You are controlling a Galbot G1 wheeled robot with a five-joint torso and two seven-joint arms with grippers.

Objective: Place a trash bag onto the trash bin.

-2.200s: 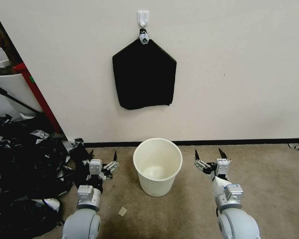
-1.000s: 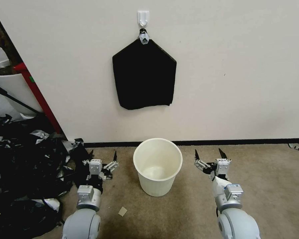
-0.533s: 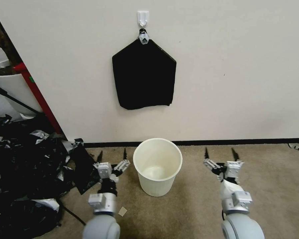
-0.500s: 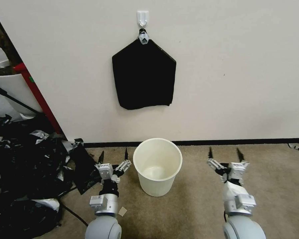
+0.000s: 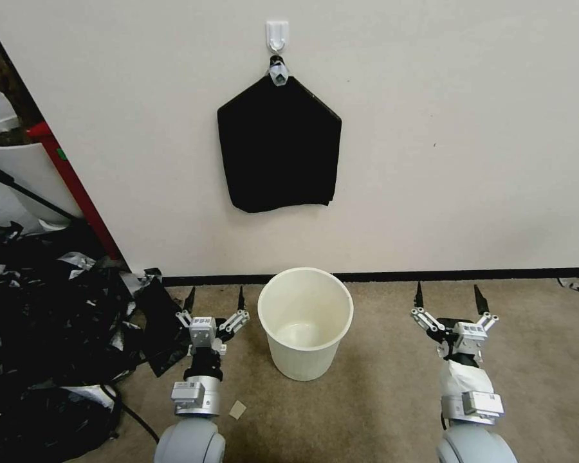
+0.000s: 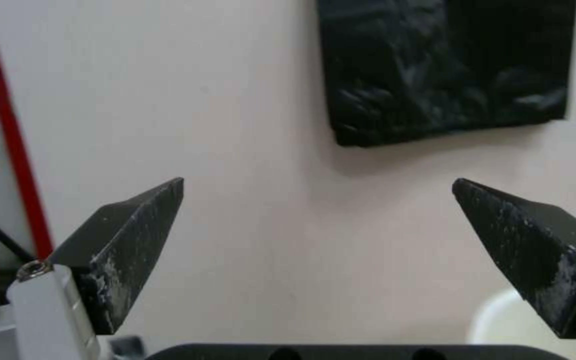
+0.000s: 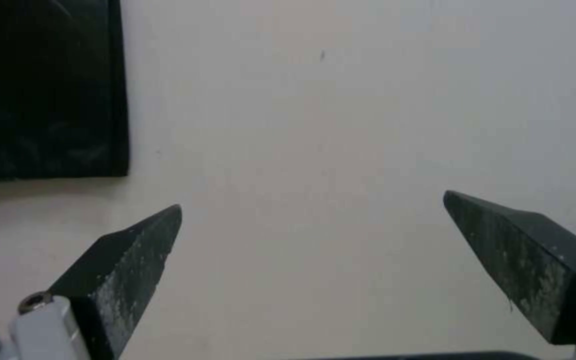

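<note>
I see both jaws spread wide and holding nothing. My left gripper (image 5: 215,299) hovers low at 9 o'clock of the bin (image 5: 305,323), close beside it; my right gripper (image 5: 448,295) at 3 o'clock, farther off. The bin stands upright on the carpet (image 5: 379,399), mouth up, near the wall (image 5: 444,128). At 12 o'clock above it, the black pack (image 5: 278,146) hangs flat from a hook (image 5: 277,33).

both arms low and reaching forward, left gripper (image 5: 214,299) fingers spread wide and pointing forward at the wall, nothing between them, right gripper (image 5: 448,296) likewise spread and empty (tips apart in both wrist views), wrists roughly level
</note>
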